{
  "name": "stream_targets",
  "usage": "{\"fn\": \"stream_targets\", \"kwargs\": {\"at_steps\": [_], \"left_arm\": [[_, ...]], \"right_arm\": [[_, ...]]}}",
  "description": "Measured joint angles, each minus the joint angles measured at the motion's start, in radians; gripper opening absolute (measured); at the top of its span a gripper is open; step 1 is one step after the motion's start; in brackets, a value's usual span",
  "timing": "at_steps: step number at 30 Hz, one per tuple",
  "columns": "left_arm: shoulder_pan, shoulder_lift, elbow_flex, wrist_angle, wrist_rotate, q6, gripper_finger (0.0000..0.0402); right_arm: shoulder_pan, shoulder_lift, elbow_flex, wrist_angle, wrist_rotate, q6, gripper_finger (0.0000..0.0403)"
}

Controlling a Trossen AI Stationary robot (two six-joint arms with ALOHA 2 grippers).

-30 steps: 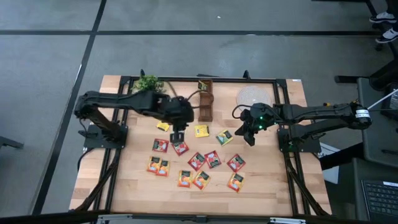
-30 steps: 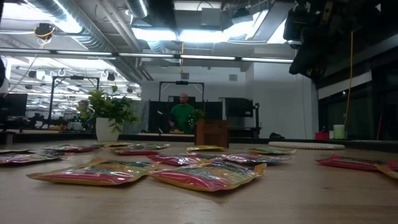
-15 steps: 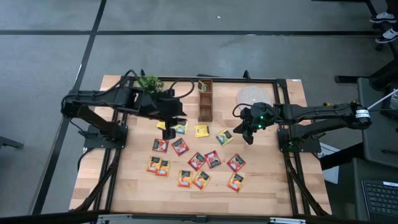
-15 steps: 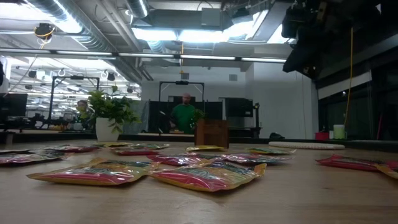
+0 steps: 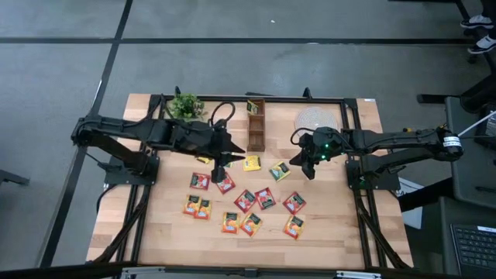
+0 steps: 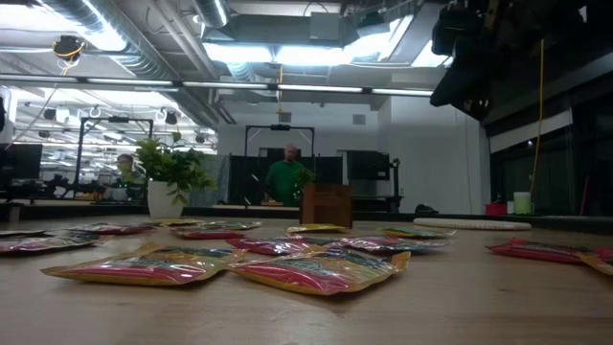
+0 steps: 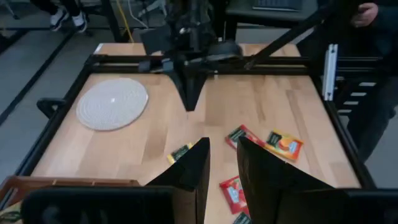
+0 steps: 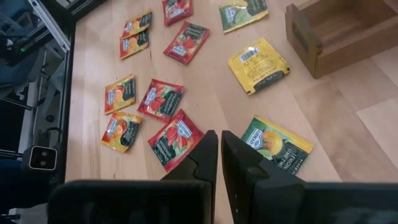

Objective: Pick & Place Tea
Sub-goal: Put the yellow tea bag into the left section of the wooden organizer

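Flat, glossy square sachets (image 5: pixel 245 200) are being left scattered on the wooden tabletop (image 5: pixel 170 225); the left gripper (image 5: pixel 224 158) is being held above them, jaws slightly apart, empty; the right gripper (image 5: pixel 305 167) is being held with jaws together.

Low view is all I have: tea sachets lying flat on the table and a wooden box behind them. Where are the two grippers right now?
Observer: From above, the left gripper hangs close to the wooden box, over the sachets nearest it.
Operator: And the right one?
Observer: The right gripper hovers next to a green sachet, which lies flat on the table just ahead of it.
Operator: Is the right one holding a sachet?
Observer: No. In the right wrist view it is shut, with nothing in its grip.
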Motion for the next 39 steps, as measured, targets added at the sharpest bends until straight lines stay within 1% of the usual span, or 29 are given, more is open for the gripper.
{"fn": "stream_targets", "kwargs": {"at_steps": [6,12,15,18,24,27,35,39], "left_arm": [[0.03,-0.043,-0.125,0.138,0.008,0.014,0.0077],[0.072,-0.045,-0.283,0.299,0.081,0.006,0.0077],[0.095,-0.041,-0.347,0.395,0.105,0.007,0.0077],[0.125,-0.041,-0.383,0.447,0.113,0.017,0.0077],[0.176,-0.041,-0.433,0.455,0.115,0.035,0.0077],[0.19,-0.03,-0.457,0.475,0.126,0.035,0.0077],[0.199,0.007,-0.557,0.681,0.139,0.0,0.0077],[0.199,0.032,-0.574,0.704,0.139,-0.028,0.0077]], "right_arm": [[0.0,0.003,0.0,0.0,-0.001,0.002,0.0025],[0.0,0.031,0.02,-0.009,0.0,0.045,0.0025],[0.0,0.065,0.032,-0.012,-0.001,0.042,0.0013],[0.0,0.108,0.046,-0.016,-0.007,0.021,0.0006],[0.0,0.198,0.062,-0.025,-0.007,-0.011,0.0005],[0.0,0.238,0.062,-0.047,0.012,-0.031,0.0005],[0.0,0.328,0.063,-0.1,0.022,-0.036,0.0004],[0.0,0.376,0.063,-0.106,0.023,-0.037,0.0004]]}}
